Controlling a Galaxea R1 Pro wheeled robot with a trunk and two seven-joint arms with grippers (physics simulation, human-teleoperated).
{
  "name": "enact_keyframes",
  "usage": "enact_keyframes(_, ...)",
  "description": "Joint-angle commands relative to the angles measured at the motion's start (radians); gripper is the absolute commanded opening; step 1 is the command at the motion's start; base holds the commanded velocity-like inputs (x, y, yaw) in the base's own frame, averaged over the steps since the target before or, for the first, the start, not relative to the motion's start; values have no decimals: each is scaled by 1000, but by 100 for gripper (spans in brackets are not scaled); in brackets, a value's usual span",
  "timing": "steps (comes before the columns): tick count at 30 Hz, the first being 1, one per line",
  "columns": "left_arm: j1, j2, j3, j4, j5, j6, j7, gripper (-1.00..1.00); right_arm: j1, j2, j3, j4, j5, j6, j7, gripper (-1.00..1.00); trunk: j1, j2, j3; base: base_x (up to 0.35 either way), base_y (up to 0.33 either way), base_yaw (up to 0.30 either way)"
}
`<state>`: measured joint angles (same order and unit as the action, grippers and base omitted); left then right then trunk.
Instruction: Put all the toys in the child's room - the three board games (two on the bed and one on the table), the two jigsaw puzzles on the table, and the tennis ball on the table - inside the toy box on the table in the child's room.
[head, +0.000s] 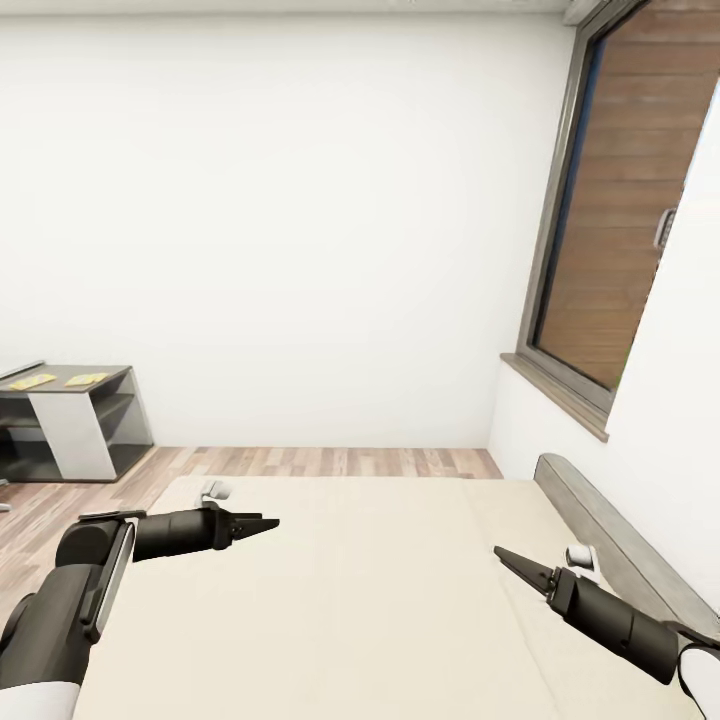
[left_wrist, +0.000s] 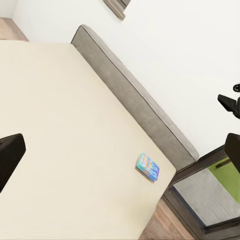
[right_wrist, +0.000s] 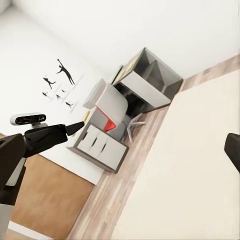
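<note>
A small blue board game (left_wrist: 148, 166) lies flat on the cream bed (head: 380, 580), close to the grey headboard (left_wrist: 135, 100). My left gripper (head: 262, 523) hovers open and empty over the bed's left part, one finger (left_wrist: 10, 155) at the picture's edge. My right gripper (head: 508, 558) hangs open and empty over the bed's right part, near the headboard (head: 600, 525). The table (head: 75, 400) stands by the far left wall; two flat yellow things (head: 85, 378) lie on its low dark section, too small to name. The toy box and tennis ball are out of view.
A large window (head: 620, 220) with a sill is in the right wall above the headboard. Wood plank floor (head: 330, 462) runs between bed and far wall. A red chair (right_wrist: 112, 114) stands at the white drawers (right_wrist: 97, 145), with black silhouette prints (right_wrist: 60, 82) on the wall.
</note>
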<state>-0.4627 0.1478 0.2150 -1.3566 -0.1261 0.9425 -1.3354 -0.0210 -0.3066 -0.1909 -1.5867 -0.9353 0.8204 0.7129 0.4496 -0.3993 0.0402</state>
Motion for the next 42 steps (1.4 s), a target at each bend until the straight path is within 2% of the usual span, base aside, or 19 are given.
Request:
enact_keyframes(1,-1,-1,2,-1,-10,10,-10,100,-1,0,-1,1,-2,6,1,100,0,-1,0,0,-211,-53)
enact_keyframes(13,-1,-1,1,-1,-12,10,-10,100,-1,0,-1,1,-3,6,0,100,0,-1,1,0,-173,-12)
enact_keyframes(42,-1,-1,3,-1,-13,10,-10,100,-1,0,0,1,-3,6,0,100,0,-1,1,-17,-7,0)
